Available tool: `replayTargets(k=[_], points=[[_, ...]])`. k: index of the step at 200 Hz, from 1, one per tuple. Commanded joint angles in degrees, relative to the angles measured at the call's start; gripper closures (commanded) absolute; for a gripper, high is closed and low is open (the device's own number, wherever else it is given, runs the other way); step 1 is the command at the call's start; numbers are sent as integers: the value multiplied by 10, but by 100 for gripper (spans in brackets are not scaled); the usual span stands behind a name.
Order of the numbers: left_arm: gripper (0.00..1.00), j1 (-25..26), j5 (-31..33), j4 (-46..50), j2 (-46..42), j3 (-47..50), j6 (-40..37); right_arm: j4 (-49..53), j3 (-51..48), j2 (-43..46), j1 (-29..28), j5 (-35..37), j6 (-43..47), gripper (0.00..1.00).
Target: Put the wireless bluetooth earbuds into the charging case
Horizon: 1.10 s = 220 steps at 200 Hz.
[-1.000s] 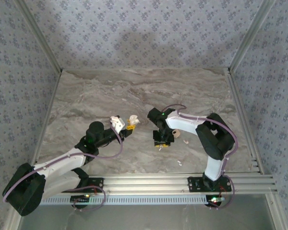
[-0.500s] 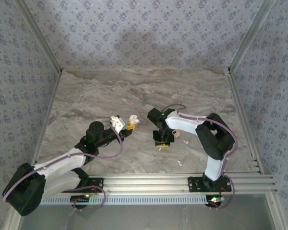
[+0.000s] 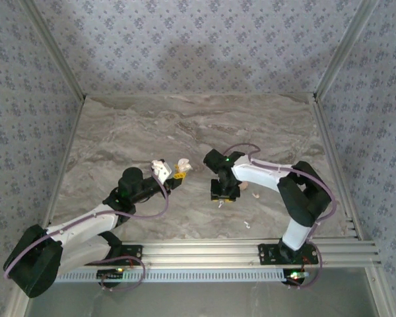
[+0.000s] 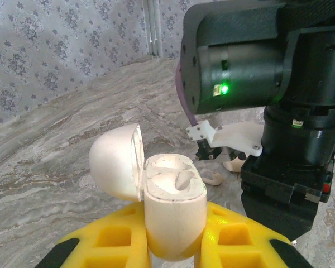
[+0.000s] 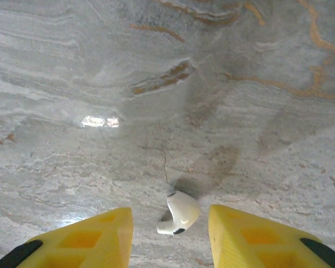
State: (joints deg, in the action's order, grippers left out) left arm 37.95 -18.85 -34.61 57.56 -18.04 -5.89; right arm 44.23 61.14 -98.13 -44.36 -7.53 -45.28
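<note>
Left of table centre, noted the left gripper raised off the marble table and clamped on the charging case. From the left wrist view, confirmed yellow fingers pressing both flanks of the lower body of the case. Found the case held upright, its lid hinged back to the left, with two moulded wells exposed in the top face.

Right of centre, found the right gripper pointed down at the table. From the right wrist view, found its fingers part open, gripping nothing, with the tips standing either side of one earbud. Recorded the earbud lying on the marble between the two tips, touching neither, with a dark mark at its lower end.

Beyond the case in the left wrist view, noted two small cream pieces on the table at the foot of the right arm. Could not make out more of them at that size.

Placed case and earbud apart: case aloft in the left gripper, earbud down on the table beneath the right.
</note>
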Motion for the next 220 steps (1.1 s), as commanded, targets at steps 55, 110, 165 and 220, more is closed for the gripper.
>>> replayTargets(k=[55,110,165,220], points=[[86,-4,-18,-16,1,-11,8,-19,-24,-8,-7,-23,-30,61],[86,-4,-16,-14,-1,-12,9,-40,-15,-12,-10,-20,-18,62],[86,-3,-15,-13,-2,-11,9,1,7,-11,-12,13,-1,63],[87,-4,-15,-13,-2,-11,10,-13,-3,-22,-13,-3,-9,66]])
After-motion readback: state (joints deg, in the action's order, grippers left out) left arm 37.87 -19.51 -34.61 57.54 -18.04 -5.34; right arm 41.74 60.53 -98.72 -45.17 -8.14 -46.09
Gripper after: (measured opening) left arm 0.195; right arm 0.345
